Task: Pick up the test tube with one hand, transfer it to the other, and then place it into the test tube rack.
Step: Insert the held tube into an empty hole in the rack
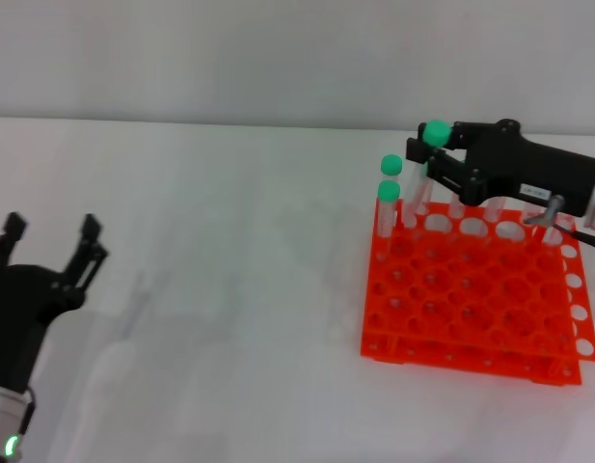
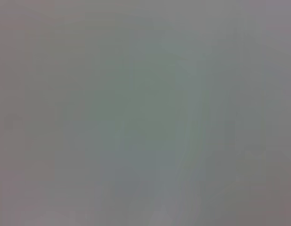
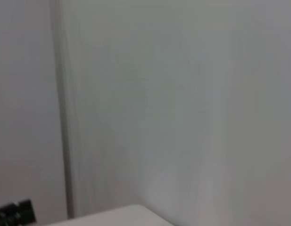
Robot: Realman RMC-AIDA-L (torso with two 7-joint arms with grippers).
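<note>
The handover looks done: the right gripper pinches the test tube (green cap up) over the far left corner of the orange rack, lowering remains. The left gripper, spread, is still moving near left.

White table fills most of head view, faint shadows at lower left. Pale wall across top of frame. Two green-capped tubes upright right of centre, one just behind other. Right wrist view: wall, table corner at bottom.
</note>
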